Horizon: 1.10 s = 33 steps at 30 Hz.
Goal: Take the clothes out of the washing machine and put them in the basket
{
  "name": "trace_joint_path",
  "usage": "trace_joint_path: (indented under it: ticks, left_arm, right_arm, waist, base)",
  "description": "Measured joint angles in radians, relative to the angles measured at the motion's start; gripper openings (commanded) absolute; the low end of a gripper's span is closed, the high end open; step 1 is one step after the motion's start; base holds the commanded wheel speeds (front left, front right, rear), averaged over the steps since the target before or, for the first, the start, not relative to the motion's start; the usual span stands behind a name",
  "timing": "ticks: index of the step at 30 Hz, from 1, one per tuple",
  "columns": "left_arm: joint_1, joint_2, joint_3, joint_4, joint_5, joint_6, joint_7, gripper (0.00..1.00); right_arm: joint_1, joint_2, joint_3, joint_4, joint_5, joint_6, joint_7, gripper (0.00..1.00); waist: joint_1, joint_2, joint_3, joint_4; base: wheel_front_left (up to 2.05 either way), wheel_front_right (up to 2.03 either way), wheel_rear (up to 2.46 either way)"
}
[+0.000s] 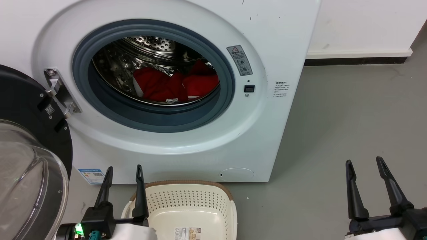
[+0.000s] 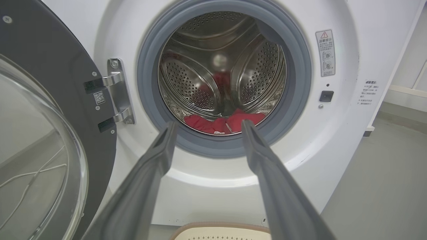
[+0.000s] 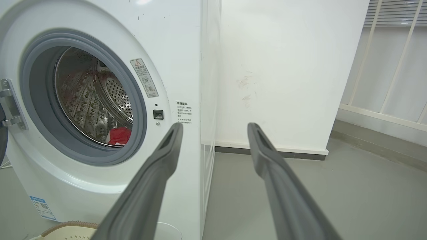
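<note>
**Both hands spread and empty before an open drum**

The washing machine stands with its door swung fully out to the left on its hinge, which leaves the grey-rimmed porthole free of obstruction. The clothes lie in a red heap at the bottom of the steel drum, toward its right side and just behind the rim. Getting to them calls for a forward reach over the seal.

The basket sits on the floor just in front of the machine, below the porthole. That spot looks chosen to make the carry short: a garment drawn out over the rim needs only to be lowered. What shows of the basket's inside holds a paper label and no fabric, so the task appears to be at its start.

The left hand hovers over the near left edge of the basket, fingers wide apart and holding nothing. In its wrist view the fingers frame the red heap, so it seems the better placed to go in first. The right hand hangs well to the right over bare floor, equally wide and empty, aimed at the machine's right corner rather than at the opening. The wide spread suits loose cloth, which needs a broad gather before closing.
</note>
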Motion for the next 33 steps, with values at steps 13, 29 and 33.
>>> trace_joint_path:
  ticks: [13,29,33]
  left_arm:
    - [-0.188,0.036,0.095,0.170,0.019,-0.072,0.000,1.00]
    - [-0.738,0.203,0.138,0.506,0.029,-0.156,0.000,1.00]
    - [-0.897,0.254,0.108,0.596,0.048,-0.173,0.061,1.00]
  right_arm:
    - [-0.046,0.000,0.023,-0.029,-0.001,0.000,0.000,1.00]
    - [-0.223,-0.001,0.042,-0.093,0.045,0.000,0.000,1.00]
    - [-0.263,-0.001,0.045,-0.112,0.065,0.000,0.000,1.00]
  waist:
    - [0.0000,0.0000,0.072,-0.045]
    - [0.0002,0.0000,0.325,-0.139]
    - [0.0002,0.0000,0.394,-0.163]
  base:
    - [0.00,0.00,0.00]
    - [0.00,0.00,0.00]
    - [0.00,0.00,0.00]
